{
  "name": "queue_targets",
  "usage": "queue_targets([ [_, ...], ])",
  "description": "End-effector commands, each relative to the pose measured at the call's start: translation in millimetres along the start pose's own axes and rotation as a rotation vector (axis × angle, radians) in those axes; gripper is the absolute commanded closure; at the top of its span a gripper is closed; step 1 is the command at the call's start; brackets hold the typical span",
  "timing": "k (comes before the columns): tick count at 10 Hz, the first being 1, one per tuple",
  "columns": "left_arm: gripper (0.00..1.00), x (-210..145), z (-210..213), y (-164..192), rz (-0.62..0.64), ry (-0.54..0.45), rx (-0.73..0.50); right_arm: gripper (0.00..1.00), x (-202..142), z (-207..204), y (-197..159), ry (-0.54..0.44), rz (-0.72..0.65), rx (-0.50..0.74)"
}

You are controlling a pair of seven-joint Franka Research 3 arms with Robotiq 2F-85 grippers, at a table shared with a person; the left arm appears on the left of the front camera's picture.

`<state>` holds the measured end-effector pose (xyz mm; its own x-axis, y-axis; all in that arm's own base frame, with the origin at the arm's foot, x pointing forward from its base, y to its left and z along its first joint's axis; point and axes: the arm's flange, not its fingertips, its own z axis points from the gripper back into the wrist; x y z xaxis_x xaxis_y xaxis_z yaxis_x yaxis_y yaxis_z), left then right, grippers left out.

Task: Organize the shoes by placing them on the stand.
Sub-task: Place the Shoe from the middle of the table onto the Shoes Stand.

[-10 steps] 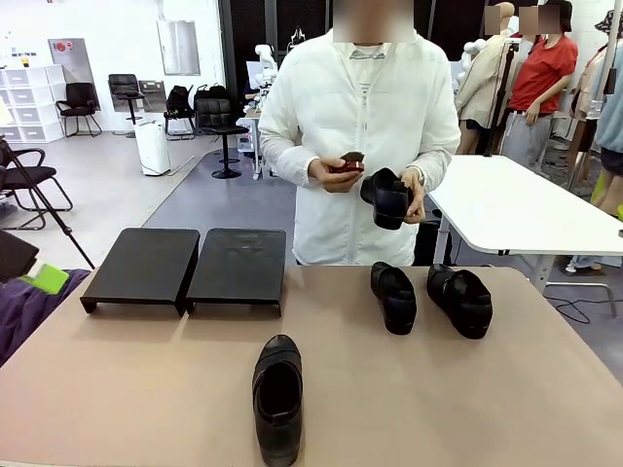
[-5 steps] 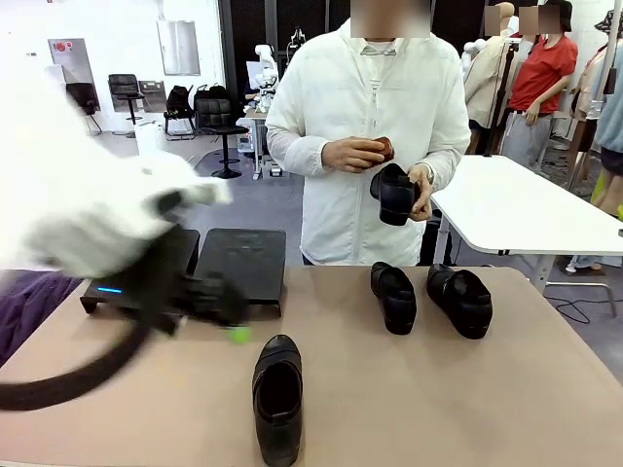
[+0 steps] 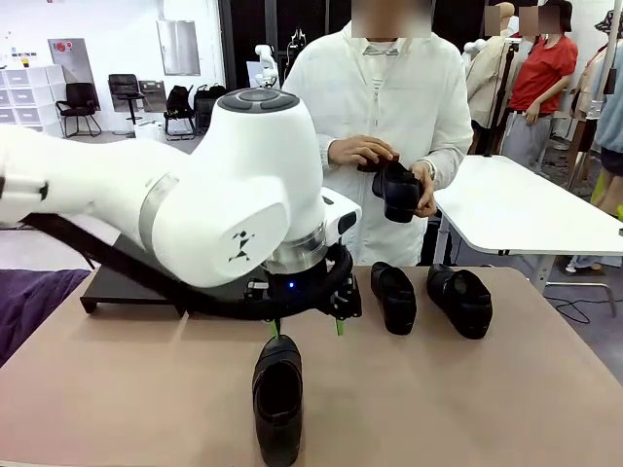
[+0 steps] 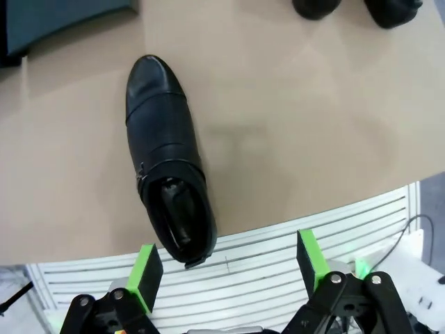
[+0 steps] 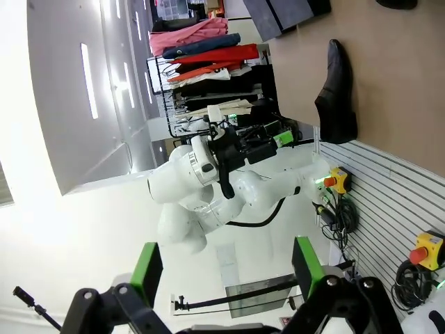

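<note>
Hovering close above the near shoe [image 3: 277, 394], the left gripper [image 3: 308, 328] has its jaws spread wide, green pads [image 4: 146, 268] well apart, gripping and touching nothing. The right gripper [image 5: 226, 268] is likewise wide open and empty. Two more shoes [image 3: 393, 297] [image 3: 459, 300] lie at the table's [image 3: 487, 409] far right; the person's hands [image 3: 358, 151] hold a fourth shoe [image 3: 397, 190]. The stand [image 3: 102, 285] sits far left.

Front across table [image 3: 467, 389]; left wrist over shoe [image 4: 167, 181]
</note>
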<state>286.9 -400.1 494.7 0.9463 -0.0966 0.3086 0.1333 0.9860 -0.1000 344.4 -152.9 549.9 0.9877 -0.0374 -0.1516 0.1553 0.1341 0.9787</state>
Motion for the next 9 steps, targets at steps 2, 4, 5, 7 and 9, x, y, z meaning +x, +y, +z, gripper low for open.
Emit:
queue_targets([
  [2, 0.00, -21.6, 9.4, 5.0, 0.024, -0.054, 0.021, 0.00, -0.2, 2.3, 2.2, 0.010, 0.008, -0.007],
  [4, 0.00, 12.5, -20.2, 2.1, -0.032, 0.041, -0.034, 0.00, -0.2, 2.3, 2.2, 0.010, 0.008, -0.007],
  [5, 0.00, 33.5, -43.8, 9.0, 0.041, 0.051, -0.014, 0.00, -0.2, 2.3, 2.2, 0.010, 0.008, -0.007],
  [7, 0.00, 56.2, -78.5, 20.0, 0.114, 0.106, -0.023, 0.00, -0.2, 2.3, 2.2, 0.010, 0.008, -0.007],
  [9, 0.00, 53.4, -103.7, 21.2, 0.144, 0.199, 0.016, 0.00, -0.2, 2.3, 2.2, 0.010, 0.008, -0.007],
])
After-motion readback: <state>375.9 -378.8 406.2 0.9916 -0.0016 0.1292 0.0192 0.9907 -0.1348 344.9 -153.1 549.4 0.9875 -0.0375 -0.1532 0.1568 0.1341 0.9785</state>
